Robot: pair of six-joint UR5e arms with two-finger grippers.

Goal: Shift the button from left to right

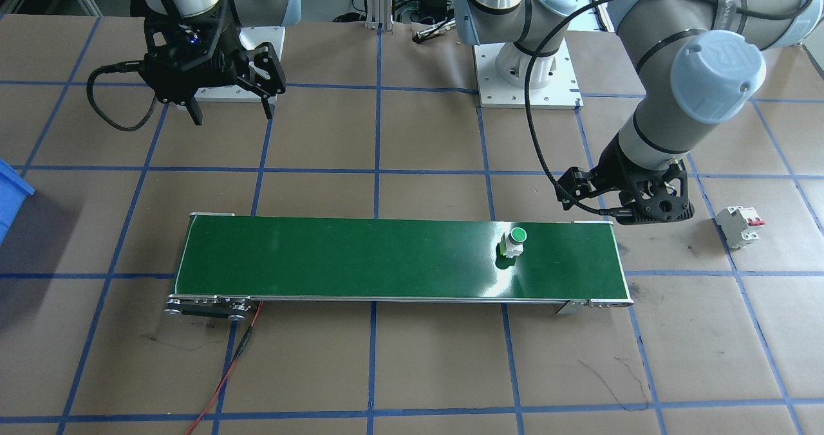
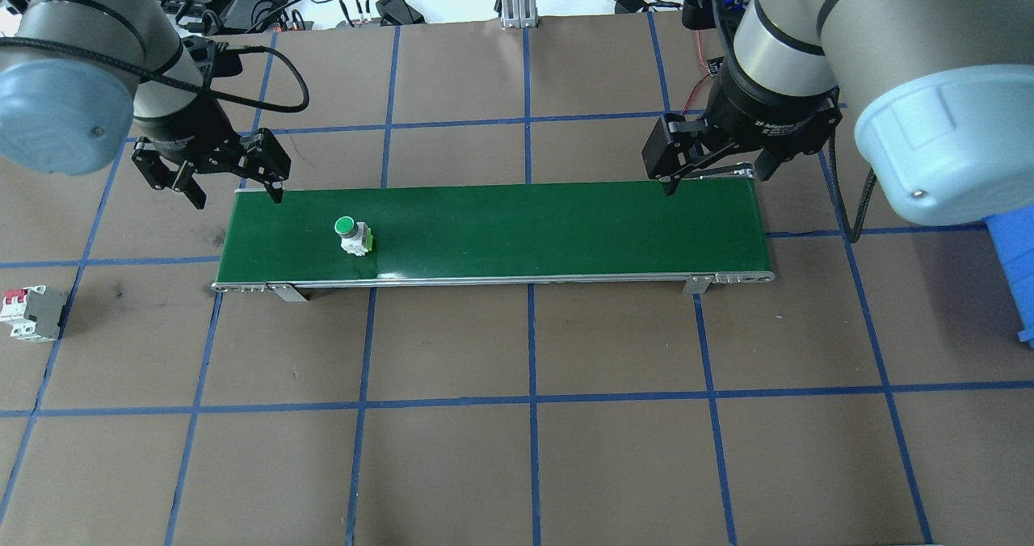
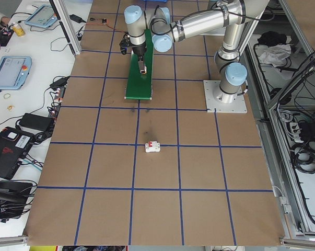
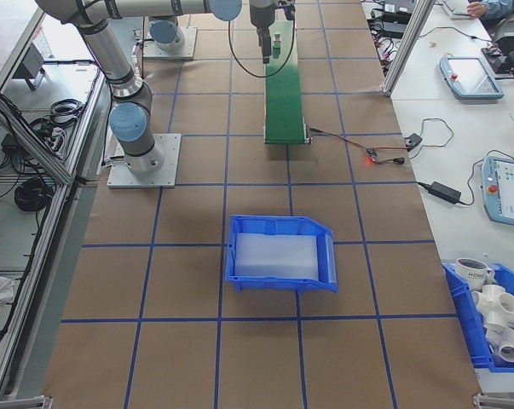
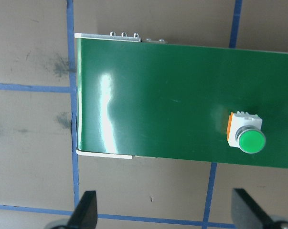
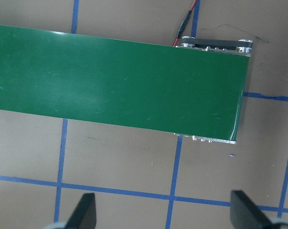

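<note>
The button [image 2: 352,235], a green round cap on a white base, stands upright near the left end of the green conveyor belt [image 2: 525,231]; it also shows on the belt in the front view [image 1: 513,245] and in the left wrist view [image 5: 246,133]. My left gripper [image 2: 238,199] hangs open above the belt's back edge at that end, apart from the button, nothing between its fingers [image 5: 86,210]. My right gripper [image 2: 715,182] hangs open over the back edge at the belt's right end, with nothing held.
A white circuit breaker [image 2: 32,313] with red levers lies on the table left of the belt. A blue bin [image 4: 278,254] sits beyond the belt's right end. A red wire [image 1: 225,370] trails from the belt's right end.
</note>
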